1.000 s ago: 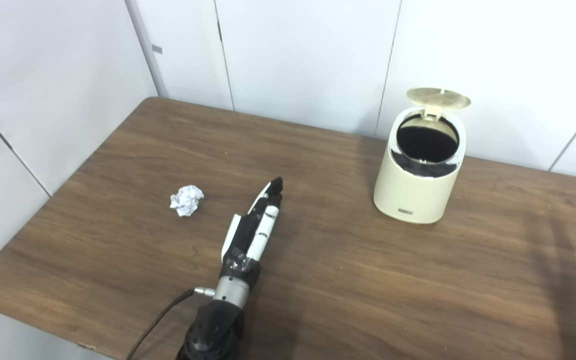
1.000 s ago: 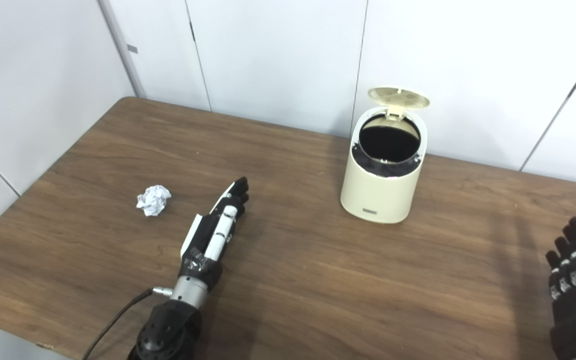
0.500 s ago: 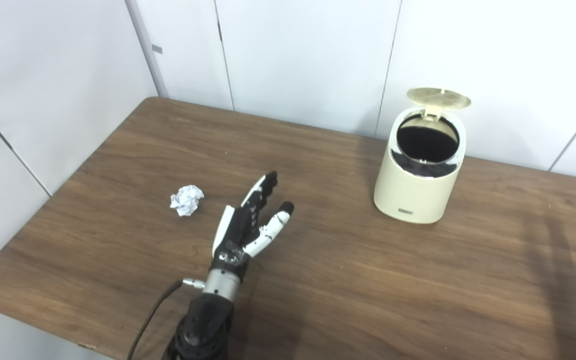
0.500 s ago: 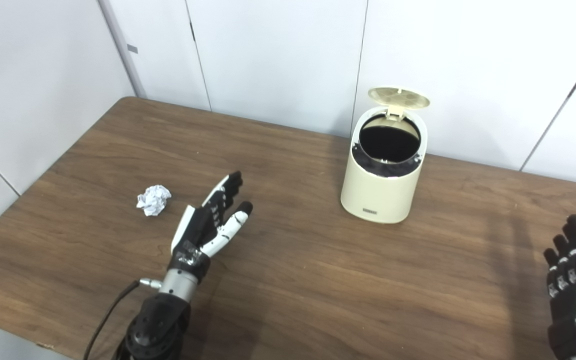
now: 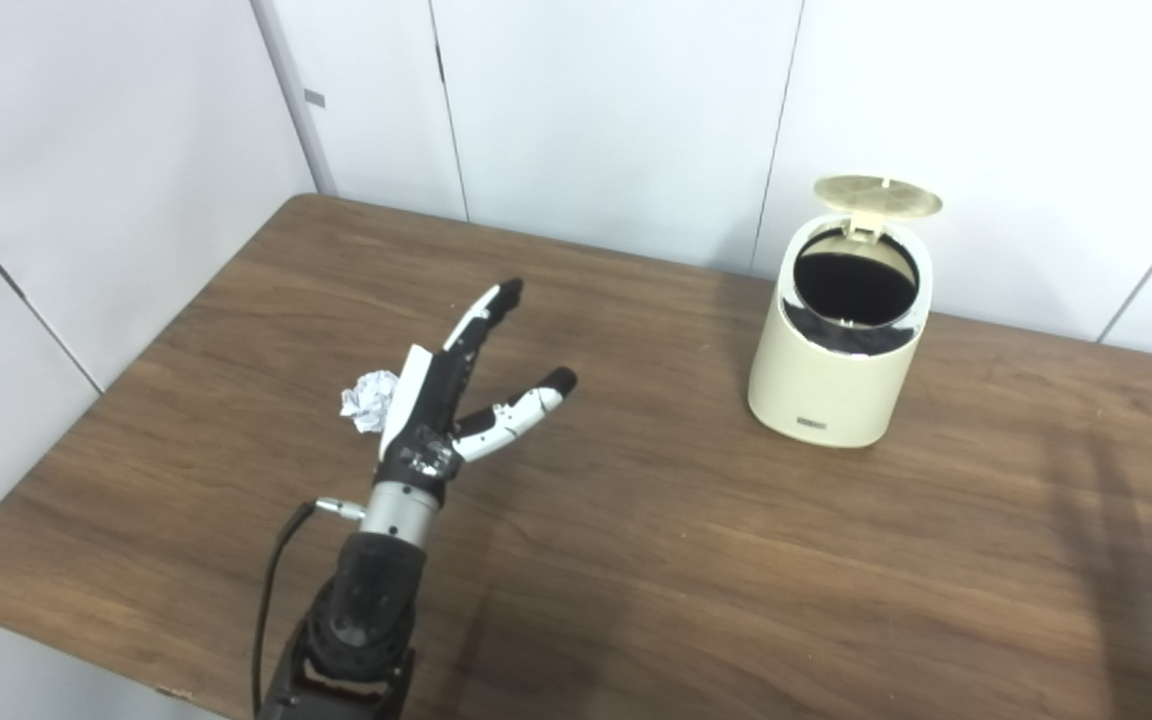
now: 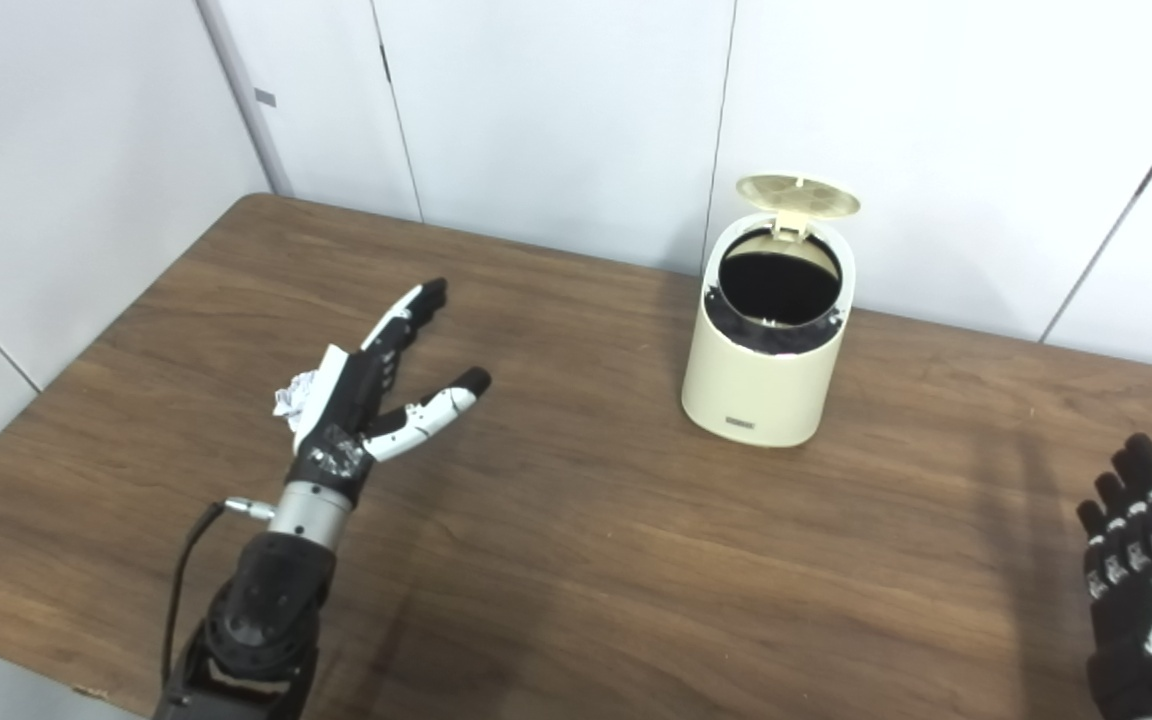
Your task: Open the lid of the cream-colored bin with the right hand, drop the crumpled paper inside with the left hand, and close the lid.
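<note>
left hand (image 5: 441,395) has swung over toward the crumpled paper (image 5: 366,398) and lifted a bit since half a second ago, it was sitting more mid-table then. now it's spread wide, fingers (image 5: 481,312) pointing up-right and thumb (image 5: 521,408) splayed off to the side, holding nothing. paper's on the wooden table (image 5: 696,520), partly hidden behind the palm, can't tell if they're touching. cream-colored bin (image 6: 764,340) is near the back edge, well apart from all that, lid (image 6: 798,193) flipped up, inside just looks dark so no idea what's in there. bin and paper haven't budged. right hand (image 6: 1141,565) is down at the bottom right corner, fingers apart and pointing up, empty, barely shifted.
</note>
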